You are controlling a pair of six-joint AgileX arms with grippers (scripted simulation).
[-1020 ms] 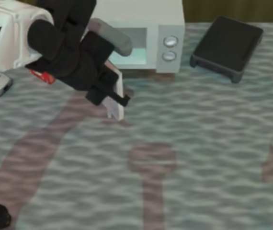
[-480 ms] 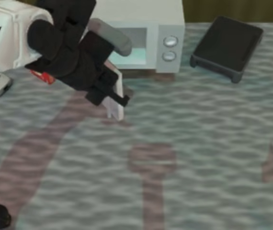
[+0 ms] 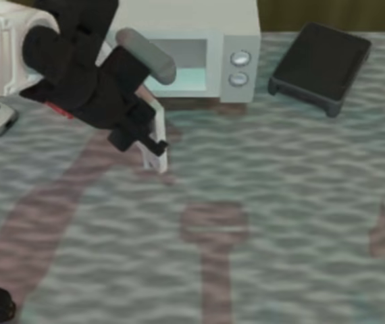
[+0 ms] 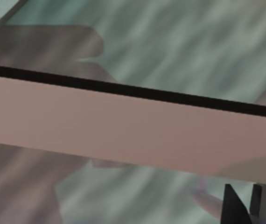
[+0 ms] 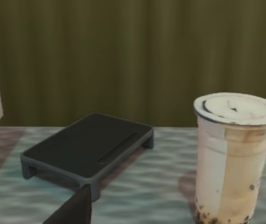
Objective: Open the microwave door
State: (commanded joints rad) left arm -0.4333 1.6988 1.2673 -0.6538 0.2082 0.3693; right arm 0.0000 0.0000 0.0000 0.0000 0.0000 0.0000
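The microwave door (image 3: 157,138), upper left of centre in the top view, stands swung well out from the microwave (image 3: 209,50), showing the pale teal cavity. The left gripper (image 3: 153,143) is clamped on the door's free edge. My guess: pulling off-arc could slip the fingers or drag the microwave. No readable writing.

Since the earlier pictures, the left gripper (image 3: 153,144) has been drawn leftward, away from the knobs (image 3: 239,68) of the microwave (image 3: 199,40). The door (image 3: 156,135) has been swung further out with it, its free edge now lying further from the knobs. More of the pale teal inside of the microwave is uncovered behind the arm.
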